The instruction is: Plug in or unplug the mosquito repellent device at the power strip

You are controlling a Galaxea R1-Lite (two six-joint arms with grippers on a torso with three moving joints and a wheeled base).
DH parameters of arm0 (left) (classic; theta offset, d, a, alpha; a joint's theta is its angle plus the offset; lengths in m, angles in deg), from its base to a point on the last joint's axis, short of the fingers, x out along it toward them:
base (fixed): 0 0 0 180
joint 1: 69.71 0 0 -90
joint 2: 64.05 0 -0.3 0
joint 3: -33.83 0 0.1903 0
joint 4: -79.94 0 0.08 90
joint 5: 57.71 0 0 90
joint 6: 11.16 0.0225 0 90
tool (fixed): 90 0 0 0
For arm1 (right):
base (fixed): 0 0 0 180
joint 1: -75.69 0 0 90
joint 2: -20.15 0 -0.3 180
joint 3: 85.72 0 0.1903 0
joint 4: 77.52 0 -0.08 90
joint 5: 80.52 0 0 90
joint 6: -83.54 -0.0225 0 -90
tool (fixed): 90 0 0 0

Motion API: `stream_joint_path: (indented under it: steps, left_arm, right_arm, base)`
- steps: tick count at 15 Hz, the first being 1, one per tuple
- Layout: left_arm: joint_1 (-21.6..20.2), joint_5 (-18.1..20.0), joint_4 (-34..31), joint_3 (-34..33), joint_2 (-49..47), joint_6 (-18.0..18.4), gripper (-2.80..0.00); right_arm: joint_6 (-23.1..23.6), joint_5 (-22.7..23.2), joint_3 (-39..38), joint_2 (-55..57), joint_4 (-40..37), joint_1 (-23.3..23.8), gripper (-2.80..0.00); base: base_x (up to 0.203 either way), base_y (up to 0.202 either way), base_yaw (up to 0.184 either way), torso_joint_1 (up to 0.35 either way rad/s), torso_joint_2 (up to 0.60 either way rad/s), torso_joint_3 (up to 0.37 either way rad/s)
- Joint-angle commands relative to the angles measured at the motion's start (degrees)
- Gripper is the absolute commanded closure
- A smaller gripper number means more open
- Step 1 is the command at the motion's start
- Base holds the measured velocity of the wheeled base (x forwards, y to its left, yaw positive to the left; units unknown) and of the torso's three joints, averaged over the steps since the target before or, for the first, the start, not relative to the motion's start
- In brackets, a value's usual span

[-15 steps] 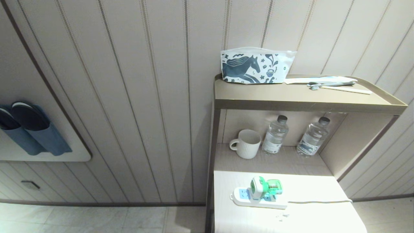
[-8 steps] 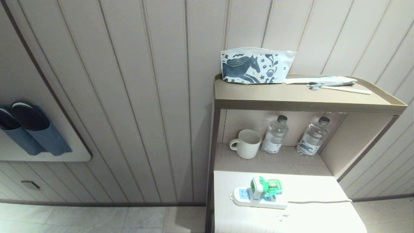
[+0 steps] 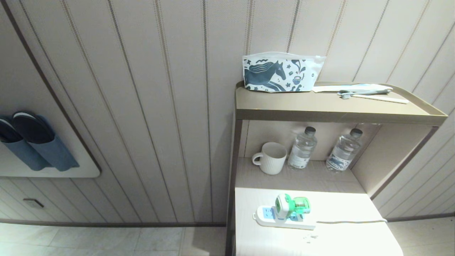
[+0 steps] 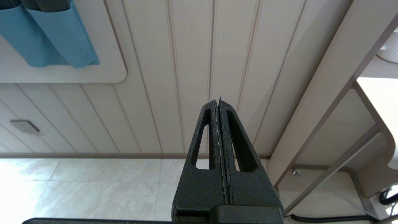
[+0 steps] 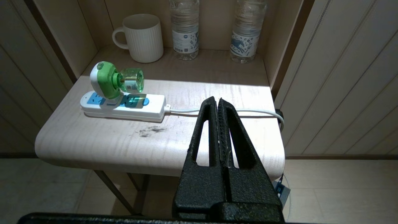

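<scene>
The mosquito repellent device (image 5: 113, 80) sat plugged into the power strip (image 5: 122, 106), its green bottle lying out over the socket panels, and the strip lay on the pale desk (image 5: 93, 140) with its white cord (image 5: 248, 111) trailing off the right edge. So I'd say the job was plugging in, and it looked done: nothing touched the device. The right tool (image 5: 218, 102) hung off the desk's near edge, well apart from the strip, jaws pressed together and empty. The left tool (image 4: 218, 102) was parked facing the wall, also closed. Behind stood a mug (image 5: 143, 37) and two water bottles (image 5: 185, 29).
</scene>
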Motion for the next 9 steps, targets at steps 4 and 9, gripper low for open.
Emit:
stream_joint_path:
  steps: [4, 9]
  left_arm:
    - [0.0, 0.0, 0.0, 0.0, -0.1, 0.0, 0.00]
    - [0.0, 0.0, 0.0, 0.0, -0.1, 0.0, 0.00]
  right_arm:
    - [-0.4, -0.2, 0.0, 0.1, 0.0, 0.0, 0.00]
    - [-0.7, -0.5, 0.0, 0.1, 0.0, 0.0, 0.00]
  base:
    - [0.000, 0.000, 0.000, 0.000, 0.00, 0.000]
    - [0.000, 0.000, 0.000, 0.000, 0.00, 0.000]
